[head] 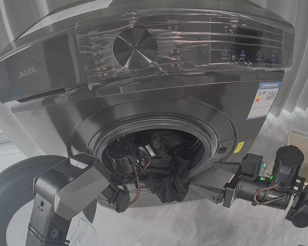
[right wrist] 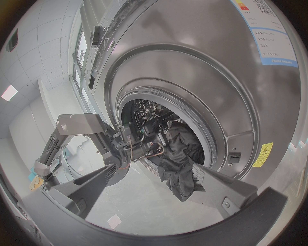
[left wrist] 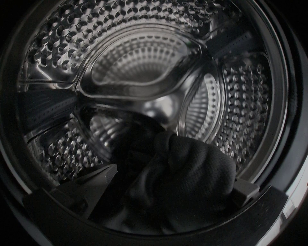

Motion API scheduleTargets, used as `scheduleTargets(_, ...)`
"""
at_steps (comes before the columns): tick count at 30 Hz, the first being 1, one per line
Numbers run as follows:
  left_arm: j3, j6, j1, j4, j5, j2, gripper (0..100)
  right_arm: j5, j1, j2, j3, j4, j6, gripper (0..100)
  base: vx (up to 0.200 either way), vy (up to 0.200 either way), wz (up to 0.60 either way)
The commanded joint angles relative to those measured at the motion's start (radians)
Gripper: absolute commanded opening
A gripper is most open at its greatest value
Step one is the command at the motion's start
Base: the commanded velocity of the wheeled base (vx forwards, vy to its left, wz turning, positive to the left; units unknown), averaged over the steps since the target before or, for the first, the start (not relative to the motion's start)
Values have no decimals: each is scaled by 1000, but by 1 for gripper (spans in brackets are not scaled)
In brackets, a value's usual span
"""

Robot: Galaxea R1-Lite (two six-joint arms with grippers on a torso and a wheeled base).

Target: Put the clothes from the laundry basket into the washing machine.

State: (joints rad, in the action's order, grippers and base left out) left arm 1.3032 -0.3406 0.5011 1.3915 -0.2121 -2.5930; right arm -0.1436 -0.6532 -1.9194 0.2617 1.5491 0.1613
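The washing machine [head: 166, 101] stands with its round opening facing me. A black garment [head: 167, 171] lies in the opening, one end hanging over the lower rim outside the drum. My left arm is in the opening, and its gripper [left wrist: 160, 171] is inside the steel drum [left wrist: 144, 64]. It is open, with the black garment [left wrist: 192, 179] bunched between its fingers and covering one fingertip. My right gripper [head: 204, 174] is open and holds nothing, just outside the rim at the lower right, close to the hanging cloth [right wrist: 179, 166].
The machine's round door [head: 9, 204] is swung wide open at the left, beside my left arm. A white perforated laundry basket [head: 303, 148] stands on the floor at the far right, behind my right arm. Grey tiled floor [head: 173, 229] lies in front.
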Motion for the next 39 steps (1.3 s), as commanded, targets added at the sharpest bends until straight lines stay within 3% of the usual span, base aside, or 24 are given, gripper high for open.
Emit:
scheduleTargets(1,-197,31,36,-20,8,88,100,-1,0,-4,-1,0,1,100,0,0,0)
scheduleTargets(5,-252,75,33,-28,5,93,100,-1,-2,-7,-1,0,1,100,0,0,0)
scheduleTargets(10,-292,78,36,-14,7,106,100,-2,0,-7,-1,0,1,100,0,0,0)
scheduleTargets(14,-371,77,50,-11,16,140,100,-2,-3,-9,-1,0,1,100,0,0,0)
scheduleTargets(17,-427,72,80,-9,60,152,100,-2,-3,-9,1,0,1,100,0,0,0)
scheduleTargets(22,-407,71,103,-11,92,145,100,-2,-5,-7,-1,0,1,100,0,0,0)
scheduleTargets(27,-394,45,123,-14,185,131,100,-2,-5,-7,-1,0,1,100,0,0,0)
scheduleTargets(32,-375,19,136,-28,197,91,100,-2,-6,-7,-1,0,1,100,0,0,0)
scheduleTargets(39,-266,17,126,-28,198,8,100,-1,-8,-9,-1,0,1,100,0,0,0)
